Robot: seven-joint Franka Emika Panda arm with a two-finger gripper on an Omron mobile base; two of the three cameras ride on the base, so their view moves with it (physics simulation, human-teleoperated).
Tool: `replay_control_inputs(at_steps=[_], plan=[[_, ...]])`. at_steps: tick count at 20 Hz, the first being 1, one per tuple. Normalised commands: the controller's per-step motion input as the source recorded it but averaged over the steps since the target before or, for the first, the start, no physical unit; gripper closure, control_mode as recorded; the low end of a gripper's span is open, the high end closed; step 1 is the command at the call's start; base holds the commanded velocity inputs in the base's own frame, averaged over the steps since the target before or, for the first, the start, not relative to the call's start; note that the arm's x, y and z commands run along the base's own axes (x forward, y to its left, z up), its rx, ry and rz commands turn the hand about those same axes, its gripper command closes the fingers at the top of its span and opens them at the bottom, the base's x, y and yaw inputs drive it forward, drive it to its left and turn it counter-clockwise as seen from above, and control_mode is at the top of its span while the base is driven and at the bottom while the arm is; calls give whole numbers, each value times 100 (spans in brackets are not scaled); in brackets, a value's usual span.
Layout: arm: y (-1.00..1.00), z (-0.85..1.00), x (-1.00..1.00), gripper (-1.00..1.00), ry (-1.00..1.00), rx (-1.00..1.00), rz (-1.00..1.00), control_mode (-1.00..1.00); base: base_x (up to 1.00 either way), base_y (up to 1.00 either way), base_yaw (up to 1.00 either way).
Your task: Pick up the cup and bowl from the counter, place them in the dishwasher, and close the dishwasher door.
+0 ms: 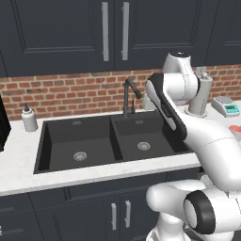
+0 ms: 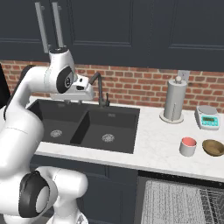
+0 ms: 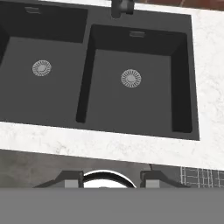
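Your claw (image 3: 105,180) hangs over the near edge of the black double sink (image 3: 131,78), both fingertips (image 3: 70,179) well apart and gripping nothing.

You'll find the cup (image 2: 188,146) upright on the white surface (image 2: 162,140) to the right of the sink, its red-lined mouth facing up; the brown bowl (image 2: 213,147) sits just beside it on the right, mouth up too, the two apart. Neither has a long axis you can read from here. Behind them stand a paper towel holder (image 2: 175,100) and a small kitchen scale (image 2: 207,117) against the brick wall. Below the cup, the dishwasher (image 2: 183,201) is open, its grey wire rack (image 2: 175,203) pulled toward you. At the far left of the surface stands a soap dispenser (image 1: 29,117); the faucet (image 1: 130,96) rises behind the sink.
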Motion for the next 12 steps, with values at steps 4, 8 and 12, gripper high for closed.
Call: replay_control_inputs(at_steps=[4, 8, 12], plan=[[2, -23, 0, -100, 1, -8, -5, -100, 0, 0, 0], [-29, -50, 4, -100, -1, -10, -15, -100, 0, 0, 0], [-51, -46, 20, -100, 0, -34, -24, -100, 0, 0, 0]])
